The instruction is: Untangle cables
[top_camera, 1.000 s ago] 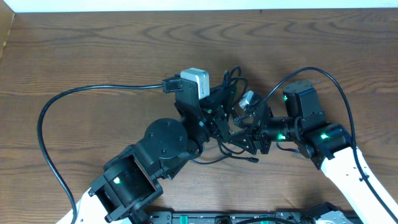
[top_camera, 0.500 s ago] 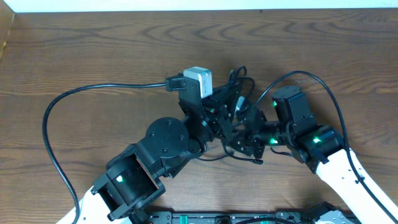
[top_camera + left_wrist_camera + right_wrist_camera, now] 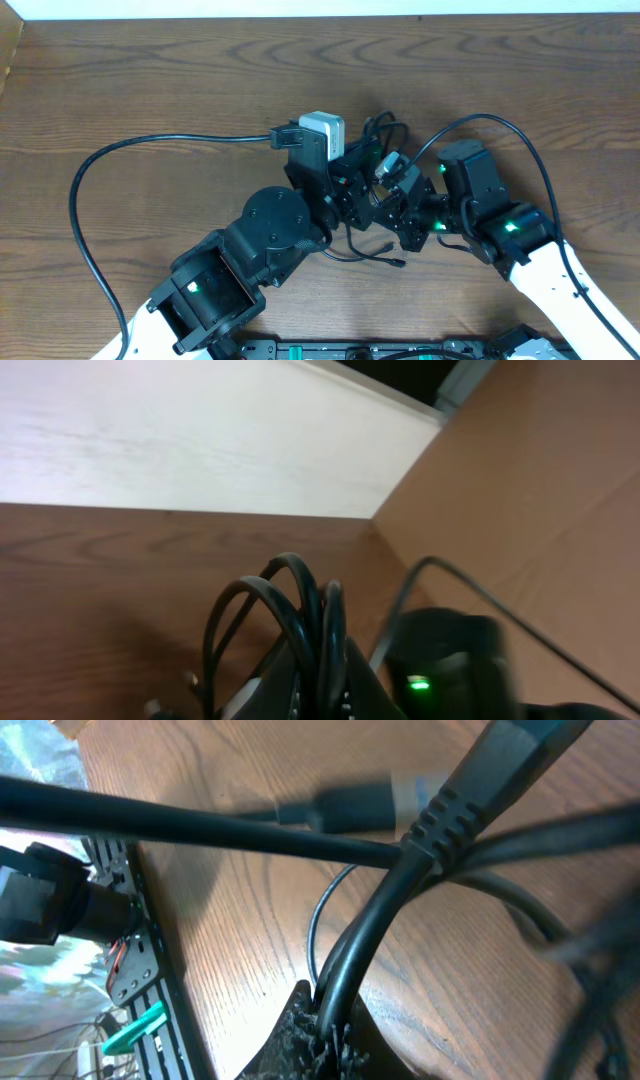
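The cables (image 3: 386, 134) form a black tangle at the table's centre, between both wrists. One loose plug end (image 3: 396, 263) trails toward the front. My left gripper (image 3: 360, 190) is shut on several glossy loops (image 3: 300, 610) that stand up out of its fingers (image 3: 322, 695). From the right, my right gripper (image 3: 402, 208) meets the same tangle. It is shut on one thicker black cord (image 3: 360, 950) that runs up to a ridged plug (image 3: 455, 805). A second plug (image 3: 355, 808) lies blurred behind it.
The left arm's own thick cable (image 3: 78, 195) sweeps in a wide arc over the left of the table. A white camera box (image 3: 322, 129) sits on the left wrist. A metal rail (image 3: 400, 351) runs along the front edge. The pale wall (image 3: 200, 430) borders the far side.
My right gripper has closed from open onto a cord in the tangle. The loose plug end has shifted slightly. The left gripper keeps its grip.
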